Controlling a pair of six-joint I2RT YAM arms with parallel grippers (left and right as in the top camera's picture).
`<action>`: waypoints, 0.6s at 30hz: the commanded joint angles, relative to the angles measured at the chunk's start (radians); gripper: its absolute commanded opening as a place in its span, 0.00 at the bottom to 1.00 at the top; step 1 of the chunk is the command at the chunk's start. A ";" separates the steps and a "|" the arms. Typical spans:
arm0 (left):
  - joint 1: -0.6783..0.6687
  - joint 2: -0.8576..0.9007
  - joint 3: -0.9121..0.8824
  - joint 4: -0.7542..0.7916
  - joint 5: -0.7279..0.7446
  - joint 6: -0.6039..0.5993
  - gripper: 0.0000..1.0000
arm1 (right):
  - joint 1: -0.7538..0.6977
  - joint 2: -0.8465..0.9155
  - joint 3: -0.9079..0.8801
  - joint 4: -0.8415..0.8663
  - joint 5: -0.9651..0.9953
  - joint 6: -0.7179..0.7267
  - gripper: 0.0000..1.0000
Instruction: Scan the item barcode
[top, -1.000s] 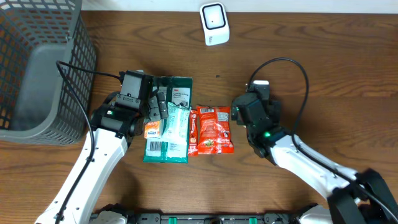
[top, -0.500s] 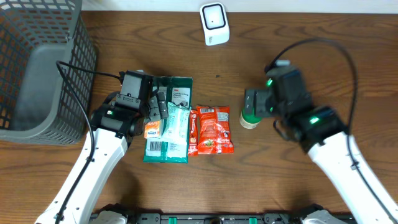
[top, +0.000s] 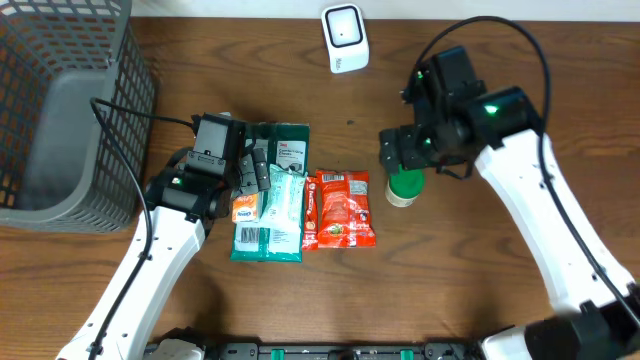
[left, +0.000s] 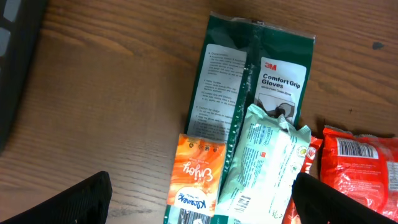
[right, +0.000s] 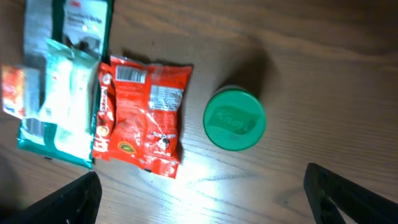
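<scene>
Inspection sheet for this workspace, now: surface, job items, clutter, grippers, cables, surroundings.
Surface: wooden table, no spills seen.
Job's things: white scanner at the far edge; glove pack, pale green pouch, orange sachet and red snack packet lying flat together; green-lidded jar upright beside the red packet.
Clutter: nothing seen.
Grippers: left gripper open, over the packets, empty; right gripper open, above the jar, empty.
Cables: left arm cable runs past the basket; right arm cable loops above its arm.
Surroundings: grey plastic basket at the table's left.
</scene>
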 joint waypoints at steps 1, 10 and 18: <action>0.000 0.000 0.021 0.000 -0.013 -0.005 0.93 | -0.007 0.051 0.013 -0.008 -0.027 -0.027 0.99; 0.000 0.000 0.021 0.000 -0.013 -0.005 0.93 | -0.007 0.209 0.013 -0.032 0.001 -0.027 0.93; 0.000 0.000 0.021 0.000 -0.013 -0.005 0.93 | -0.007 0.326 0.013 -0.039 0.049 -0.027 0.94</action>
